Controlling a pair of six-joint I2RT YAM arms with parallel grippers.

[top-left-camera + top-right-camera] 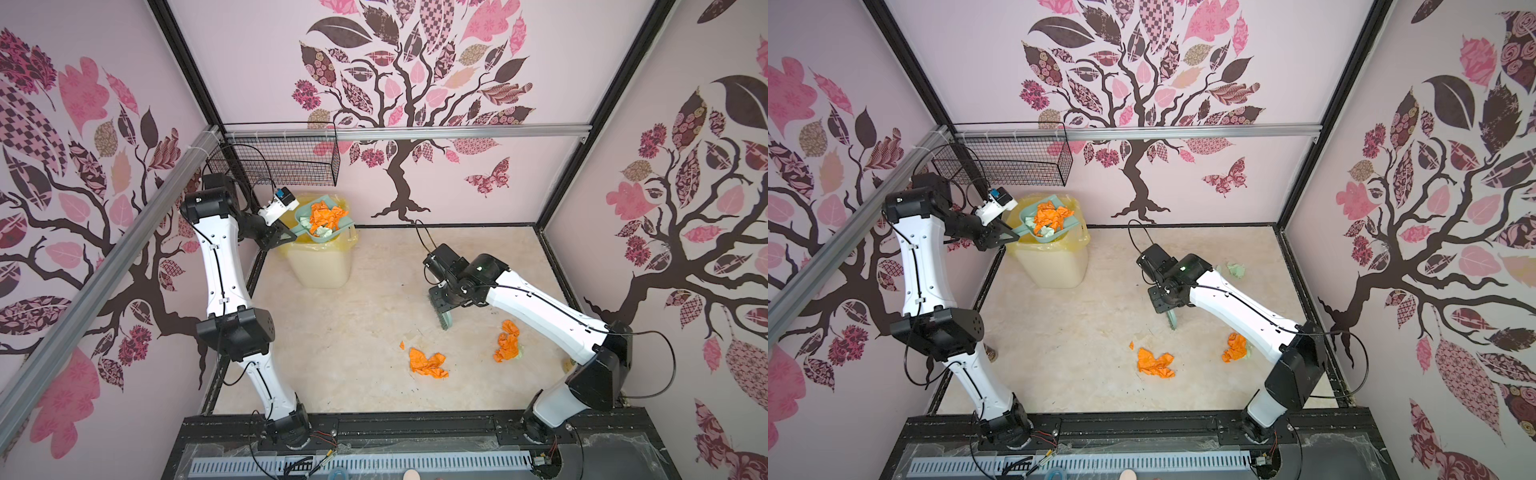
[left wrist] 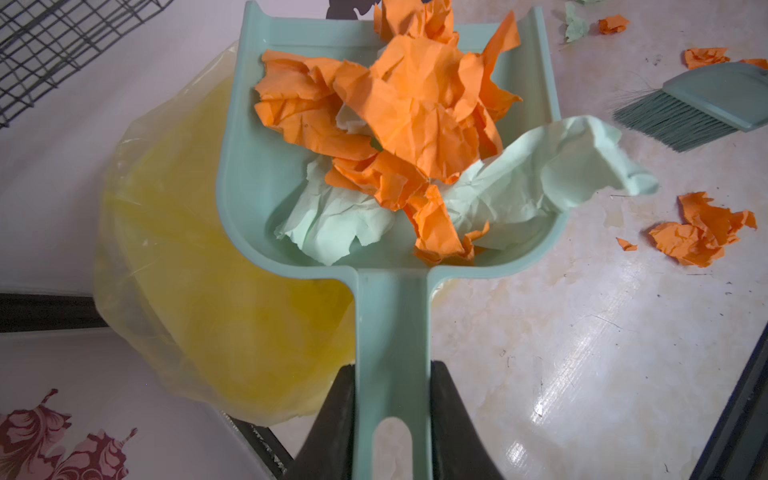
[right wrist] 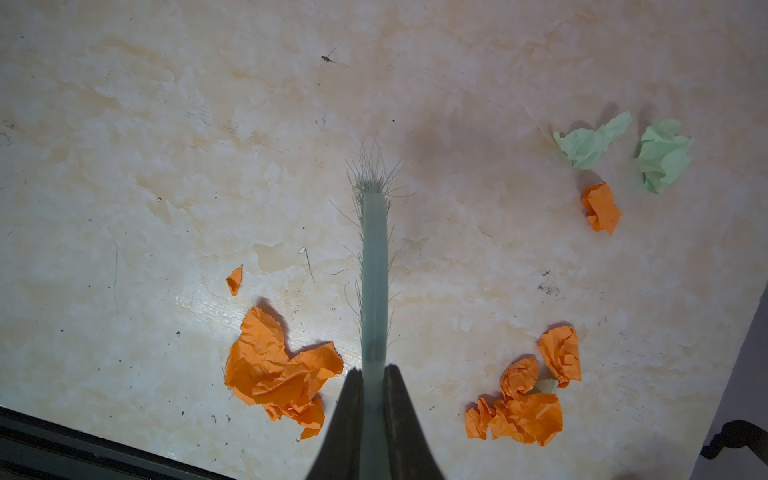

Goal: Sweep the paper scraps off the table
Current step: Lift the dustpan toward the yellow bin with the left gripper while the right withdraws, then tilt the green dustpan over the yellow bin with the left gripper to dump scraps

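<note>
No legible text or labels

Looks like a robot lab booth, not a home: pink tree-print walls [image 1: 457, 199] set in a black frame [image 1: 606, 108] with aluminium rails [image 1: 415, 132], two robot arms [image 1: 226, 270] bolted to a base rail [image 1: 415, 428] at the table [image 1: 332, 365], a slotted cable duct [image 1: 374, 463].

Both top views: bright, even, soft light, shadows faint. Heavy wide-angle perspective, frame posts [image 1: 183, 62] lean out toward the corners. Left wrist: well lit, dustpan [image 2: 249, 187] sharp, white glare streaks on the surface [image 2: 540, 395]. Right wrist: dimmer, warm cast, dark corners, faint sheen. There the paper scraps [image 3: 282, 374] throw short soft shadows. The brush [image 3: 374, 270] is soft, stray bristles smeared; right fingers [image 3: 345, 424] close to lens, fully out of focus.
</note>
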